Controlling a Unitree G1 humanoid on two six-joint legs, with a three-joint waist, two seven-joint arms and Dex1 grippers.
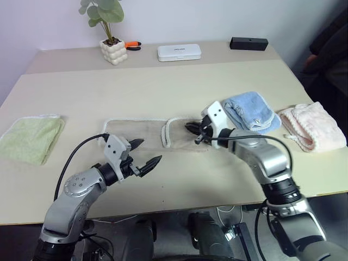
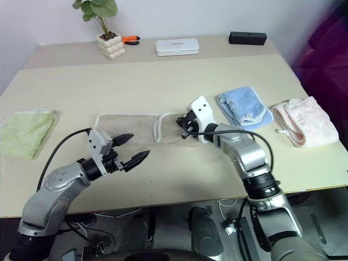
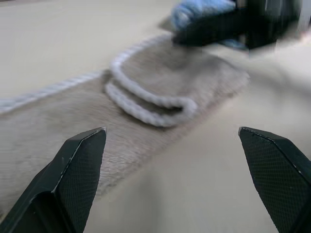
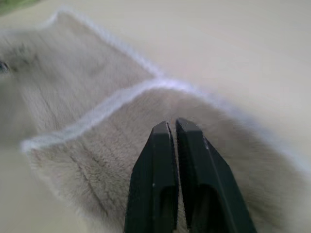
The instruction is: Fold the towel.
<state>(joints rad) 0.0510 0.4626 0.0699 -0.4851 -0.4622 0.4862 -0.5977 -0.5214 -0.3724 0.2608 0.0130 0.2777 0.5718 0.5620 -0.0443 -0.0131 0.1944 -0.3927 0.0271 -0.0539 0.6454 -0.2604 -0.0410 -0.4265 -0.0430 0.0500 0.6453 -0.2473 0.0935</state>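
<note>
The beige towel (image 1: 136,133) lies flat on the table's near middle, with white edging. Its right end is folded back over itself into a doubled flap (image 3: 160,92). My right gripper (image 1: 190,128) hovers over that flap's right part, fingers (image 4: 160,160) pressed together and shut, with no cloth showing between them. My left gripper (image 1: 151,150) stands open just in front of the towel's near edge, pointing towards the flap, nothing between its fingers (image 3: 77,160). The left wrist view also catches the right gripper (image 3: 218,24) beyond the flap.
A light-green towel (image 1: 30,138) lies at the far left, a light-blue towel (image 1: 249,111) and a pink towel (image 1: 312,126) at the right. At the back edge stand a potted plant (image 1: 113,51), orange pliers (image 1: 132,45), a white case (image 1: 179,52) and a black box (image 1: 248,43).
</note>
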